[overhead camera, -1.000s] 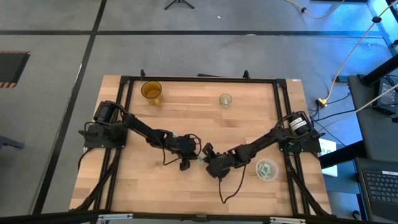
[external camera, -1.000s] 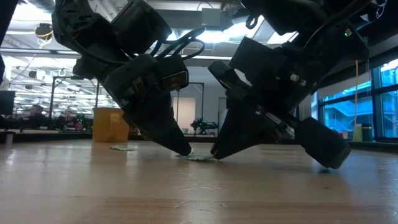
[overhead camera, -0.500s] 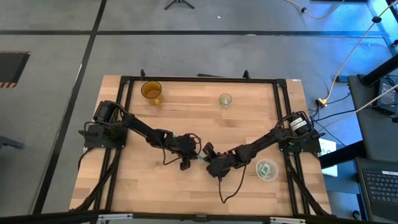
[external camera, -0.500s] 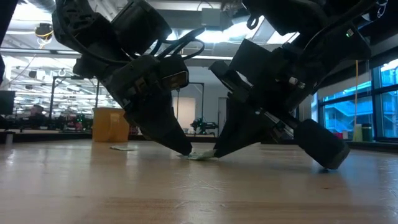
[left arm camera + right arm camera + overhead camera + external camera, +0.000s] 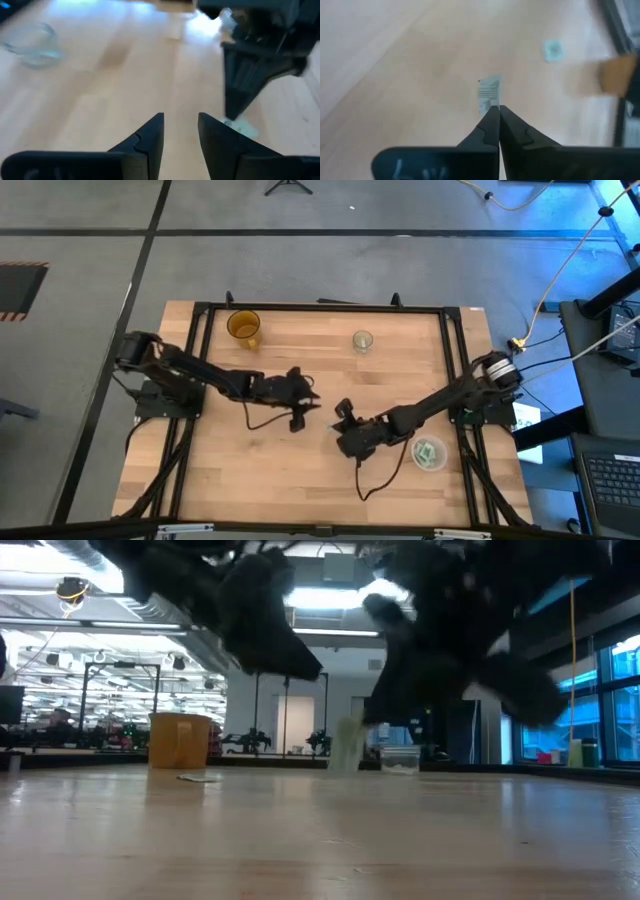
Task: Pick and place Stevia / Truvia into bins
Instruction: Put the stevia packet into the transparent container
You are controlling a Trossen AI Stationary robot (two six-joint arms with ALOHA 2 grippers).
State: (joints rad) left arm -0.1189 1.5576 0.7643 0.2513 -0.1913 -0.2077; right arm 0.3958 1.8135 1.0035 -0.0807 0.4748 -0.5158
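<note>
High view: both arms reach in over the wooden table [image 5: 250, 470], tips close to each other mid-table. Landmark is the clear round bin [image 5: 429, 453], near the table's right edge.

Right gripper [image 5: 494, 111] sits just left of the bin. Right wrist view: fingers pressed together, clamped on one edge of a Stevia packet [image 5: 489, 93], which sticks out past the tips, white with dark print. Low view: that packet [image 5: 345, 747] hangs upright off the tabletop, under the right arm's dark bulk.

Left gripper [image 5: 180, 125] is further left of the bin, past the right gripper. Left wrist view: fingers [image 5: 150, 135] apart with a clear gap and nothing between them. The same view looks across at the right gripper with the pale packet at its tip.

The bin already has green-printed contents inside, visible from above; can't tell how many.

Second packet [image 5: 552, 50] lies flat on the wood, well away from the bin, near the amber cup [image 5: 243, 327] at the table's far-left side. Low view shows it [image 5: 199, 777] just in front of that cup [image 5: 179, 739].

Small clear cup [image 5: 362, 341] stands at the far edge, up and left of the bin. Blurry glass bowl shape in the left wrist view; can't tell which container it is.
</note>
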